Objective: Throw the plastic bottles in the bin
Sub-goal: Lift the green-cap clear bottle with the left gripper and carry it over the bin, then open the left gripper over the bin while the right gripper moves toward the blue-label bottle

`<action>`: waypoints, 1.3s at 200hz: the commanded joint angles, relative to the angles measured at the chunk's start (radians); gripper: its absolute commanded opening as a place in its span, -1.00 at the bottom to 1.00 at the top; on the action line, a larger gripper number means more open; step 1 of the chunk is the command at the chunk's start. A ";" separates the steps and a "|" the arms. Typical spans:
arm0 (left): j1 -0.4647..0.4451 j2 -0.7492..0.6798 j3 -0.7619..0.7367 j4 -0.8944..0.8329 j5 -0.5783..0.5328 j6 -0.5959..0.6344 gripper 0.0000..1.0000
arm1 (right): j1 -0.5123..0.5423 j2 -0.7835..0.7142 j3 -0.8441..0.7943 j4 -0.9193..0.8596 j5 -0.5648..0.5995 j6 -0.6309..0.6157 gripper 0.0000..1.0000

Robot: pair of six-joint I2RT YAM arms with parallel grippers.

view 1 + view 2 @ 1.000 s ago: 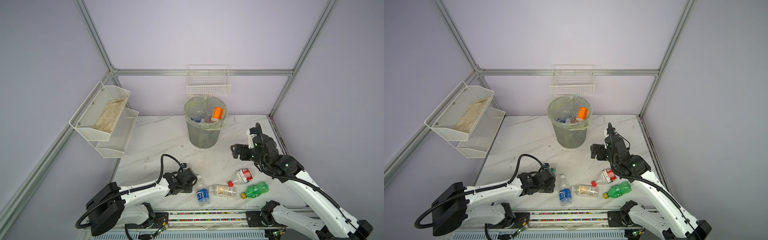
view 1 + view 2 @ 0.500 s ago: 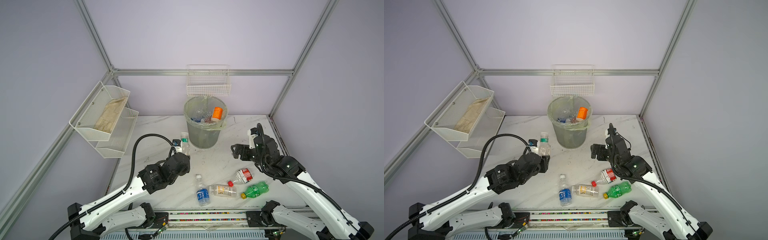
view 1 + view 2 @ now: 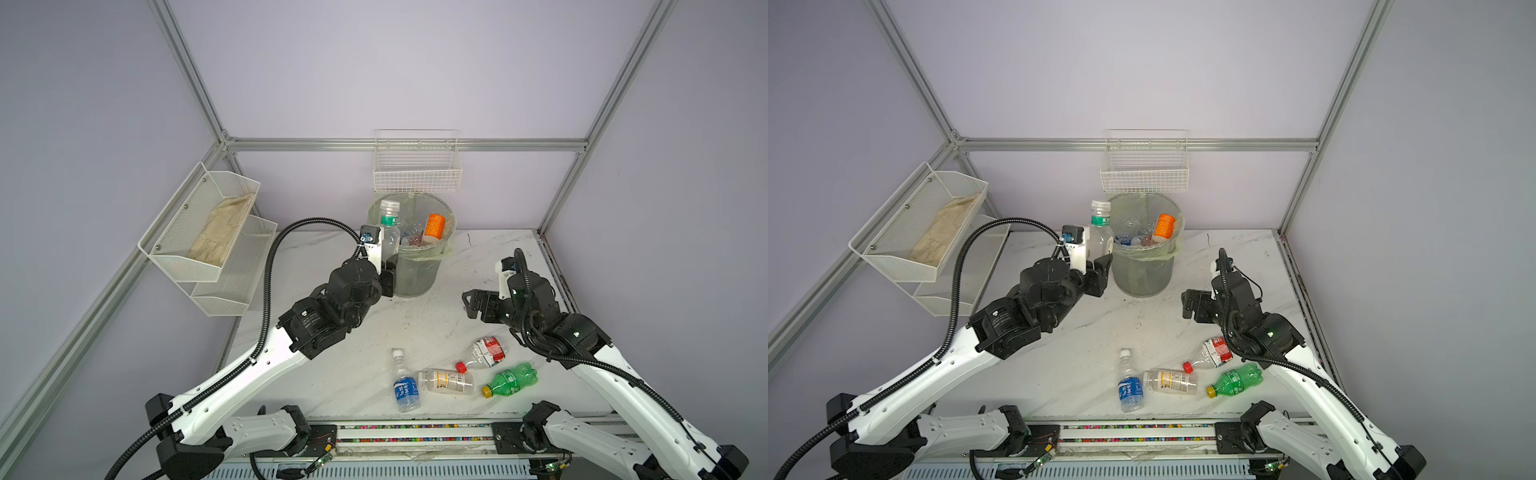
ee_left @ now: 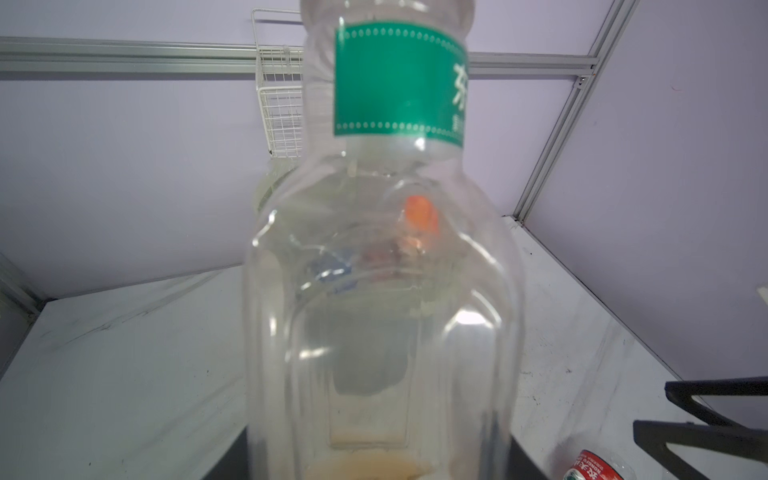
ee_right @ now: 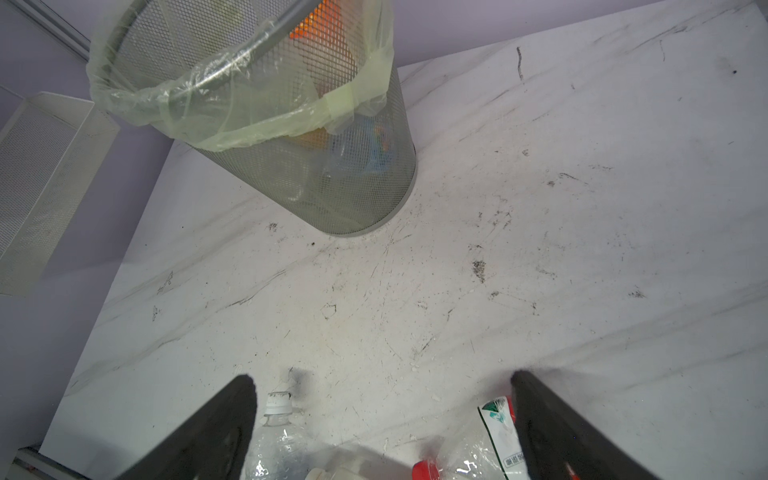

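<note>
In both top views the left gripper [image 3: 1095, 261] pinches a green-label bottle [image 3: 1100, 235] upright, just beside the rim of the bin [image 3: 1144, 274], at its 9 o'clock. The right gripper [image 3: 471, 304], jaws spread and empty, hangs at the bin's 4 o'clock. 4 loose bottles [image 3: 446, 380] lie toward the table's [image 3: 332, 374] 6 o'clock.

Left wrist view: the held bottle fills the middle.

Right wrist view: spread fingers [image 5: 208, 432] flank 2 bottle necks.

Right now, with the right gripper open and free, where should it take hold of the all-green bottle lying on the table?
Probably the labelled middle of the green bottle, coming straight down with the right gripper, jaws across its width: it lies on its side, and the yellow cap end tapers narrow.
</note>
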 commanded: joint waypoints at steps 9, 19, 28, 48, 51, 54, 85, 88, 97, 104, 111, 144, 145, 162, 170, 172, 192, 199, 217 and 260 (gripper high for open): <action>0.064 0.091 0.193 0.085 0.112 0.068 -0.31 | 0.002 -0.012 0.001 -0.009 0.024 0.012 0.95; 0.096 0.133 0.236 0.079 0.150 0.060 -0.31 | 0.002 -0.010 0.005 -0.008 0.023 0.011 0.95; 0.125 0.171 0.273 0.075 0.191 0.049 -0.30 | 0.002 -0.007 0.007 -0.009 0.023 0.011 0.95; 0.188 0.285 0.368 0.054 0.274 0.011 -0.30 | 0.002 -0.008 0.011 -0.011 0.020 0.013 0.95; 0.197 0.301 0.385 0.047 0.282 0.006 -0.30 | 0.002 -0.010 0.012 -0.011 0.019 0.014 0.95; 0.205 0.315 0.403 0.039 0.294 0.000 -0.30 | 0.002 -0.010 0.013 -0.012 0.018 0.014 0.95; 0.285 0.503 0.602 -0.084 0.412 -0.050 -0.25 | 0.002 -0.022 0.019 -0.028 0.024 0.014 0.95; 0.292 0.523 0.629 -0.103 0.425 -0.057 -0.22 | 0.002 -0.023 0.019 -0.030 0.024 0.014 0.95; 0.313 0.590 0.715 -0.185 0.459 -0.085 0.08 | 0.002 -0.028 0.026 -0.038 0.026 0.014 0.95; 0.331 0.649 0.802 -0.268 0.482 -0.107 0.78 | 0.002 -0.029 0.031 -0.045 0.028 0.014 0.95; 0.341 0.704 0.908 -0.372 0.487 -0.120 1.00 | 0.002 -0.035 0.037 -0.051 0.030 0.014 0.95; 0.302 0.706 1.075 -0.488 0.403 -0.067 1.00 | 0.002 -0.058 0.039 -0.064 0.037 0.014 0.95; 0.299 0.699 1.069 -0.483 0.401 -0.063 1.00 | 0.003 -0.058 0.038 -0.063 0.037 0.014 0.95; 0.276 0.582 0.952 -0.385 0.384 -0.045 1.00 | 0.002 -0.053 0.029 -0.057 0.033 0.014 0.95; 0.270 0.529 0.897 -0.344 0.388 -0.043 1.00 | 0.002 -0.045 0.026 -0.053 0.029 0.012 0.95; 0.267 0.518 0.884 -0.335 0.388 -0.042 1.00 | 0.002 -0.043 0.026 -0.052 0.028 0.012 0.95; 0.253 0.407 0.787 -0.279 0.376 -0.035 1.00 | 0.002 -0.026 0.028 -0.042 0.014 0.012 0.95; 0.251 0.375 0.762 -0.268 0.371 -0.036 1.00 | 0.002 -0.022 0.030 -0.037 0.008 0.012 0.95; 0.242 0.290 0.684 -0.239 0.361 -0.034 1.00 | 0.002 -0.015 0.030 -0.031 -0.006 0.014 0.95; 0.234 0.077 0.455 -0.141 0.338 -0.044 1.00 | 0.002 0.003 0.026 -0.031 -0.050 -0.001 0.95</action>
